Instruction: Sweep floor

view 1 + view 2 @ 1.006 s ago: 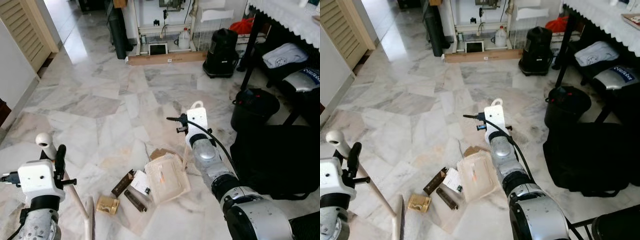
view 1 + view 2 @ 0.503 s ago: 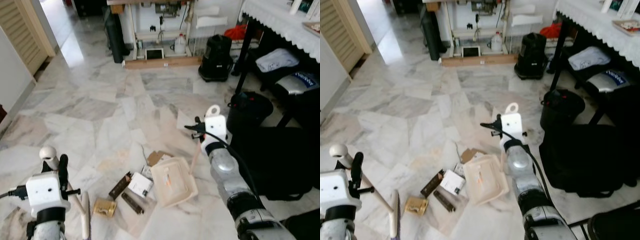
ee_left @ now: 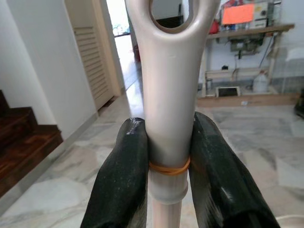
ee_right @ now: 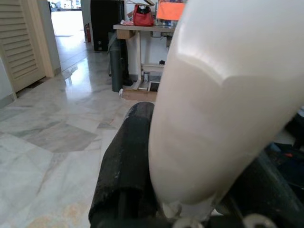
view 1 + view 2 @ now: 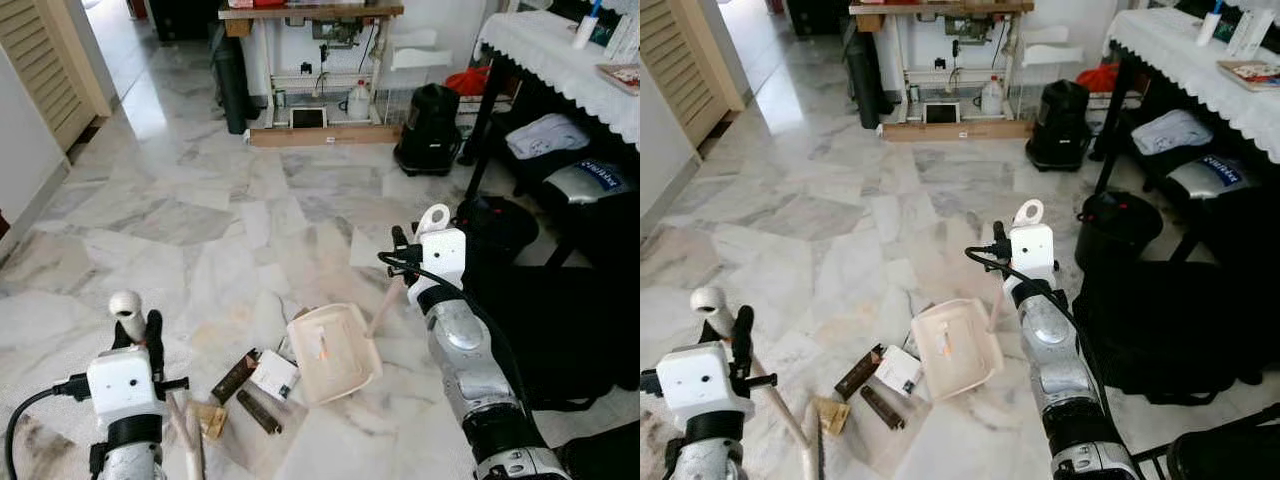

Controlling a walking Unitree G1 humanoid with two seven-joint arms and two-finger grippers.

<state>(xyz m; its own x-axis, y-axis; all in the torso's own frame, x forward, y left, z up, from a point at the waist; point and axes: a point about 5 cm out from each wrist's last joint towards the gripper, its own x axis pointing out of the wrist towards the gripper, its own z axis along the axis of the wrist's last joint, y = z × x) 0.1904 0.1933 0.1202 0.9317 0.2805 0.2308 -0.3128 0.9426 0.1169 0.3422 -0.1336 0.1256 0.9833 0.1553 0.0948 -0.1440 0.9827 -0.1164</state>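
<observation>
My left gripper [image 5: 138,332] is shut on the top of a pale broom handle [image 3: 168,95], its black fingers [image 3: 126,166] clamped on either side; the stick [image 5: 180,425] slants down to the floor beside the litter. My right gripper [image 5: 432,262] is shut on the cream dustpan handle [image 4: 223,104]. The shaft [image 5: 385,308] leads down to the cream dustpan [image 5: 332,352], which rests on the marble floor. Left of the pan lie a white card [image 5: 273,374], two brown packets [image 5: 235,372] and a gold box [image 5: 208,420].
A black bin [image 5: 505,225] and a large black bag [image 5: 565,320] stand right of my right arm. A table with a white lace cloth [image 5: 555,45] is at the far right, with a black canister [image 5: 428,115] and a wooden plank [image 5: 320,135] at the back. Open marble floor [image 5: 200,220] lies to the left.
The whole view has shifted and pulled back, so the camera moved. The broom stick now stands closer to the gold box. Both grippers keep their hold.
</observation>
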